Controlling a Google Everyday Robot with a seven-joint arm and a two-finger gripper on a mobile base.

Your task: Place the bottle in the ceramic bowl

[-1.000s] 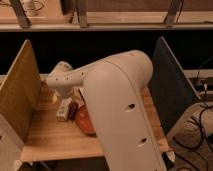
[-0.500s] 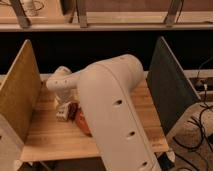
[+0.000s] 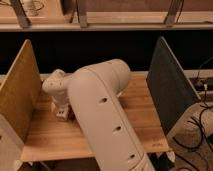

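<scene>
My big white arm (image 3: pixel 102 115) fills the middle of the camera view and reaches left over the wooden table (image 3: pixel 132 117). Its wrist (image 3: pixel 56 86) points down at the table's left side, and the gripper (image 3: pixel 62 113) hangs just above the wood there. The ceramic bowl is hidden behind the arm. The bottle is out of sight too. I cannot tell whether the gripper holds anything.
A tan upright panel (image 3: pixel 19 95) walls the table's left side. A dark grey panel (image 3: pixel 167 87) walls the right side. Cables (image 3: pixel 200 132) lie on the floor at the right. A shelf rail (image 3: pixel 105 25) runs along the back.
The arm has swung further across the view and now covers the orange-red bowl. The wrist and gripper stay at the table's left.
</scene>
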